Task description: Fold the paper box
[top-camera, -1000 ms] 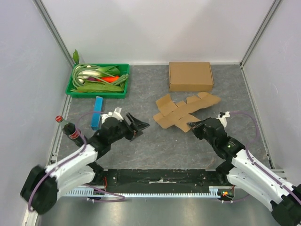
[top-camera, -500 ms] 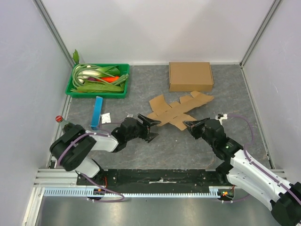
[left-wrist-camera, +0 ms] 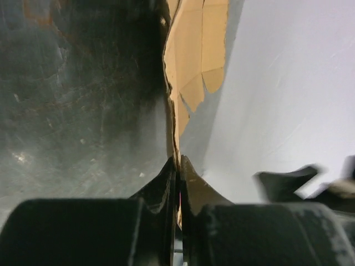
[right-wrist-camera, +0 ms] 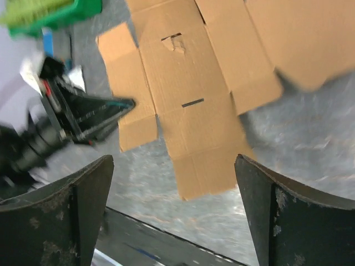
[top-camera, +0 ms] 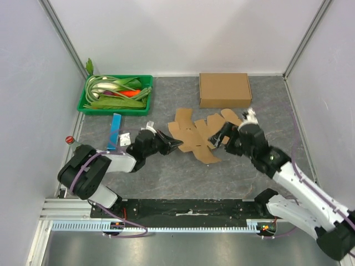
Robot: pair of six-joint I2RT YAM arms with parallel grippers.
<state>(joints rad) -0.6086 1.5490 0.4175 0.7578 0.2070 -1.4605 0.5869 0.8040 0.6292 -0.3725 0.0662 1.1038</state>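
Top view: the flat box blank [top-camera: 189, 133] now lies mid-table, dragged left. The left gripper [top-camera: 177, 143] has clamped its left edge.
Left wrist view: jaws pinch the cardboard edge.
Right wrist view: the right gripper [right-wrist-camera: 173, 160] has released and hangs wide above the blank. Folding remains undone.

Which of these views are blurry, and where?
Top view: sharp and evenly lit, only the right gripper slightly smeared. Left wrist: the left gripper looks dark and soft up close; the cardboard beyond is sharper. Right wrist: blur towards the edges, worst at the left edge and top right corner.
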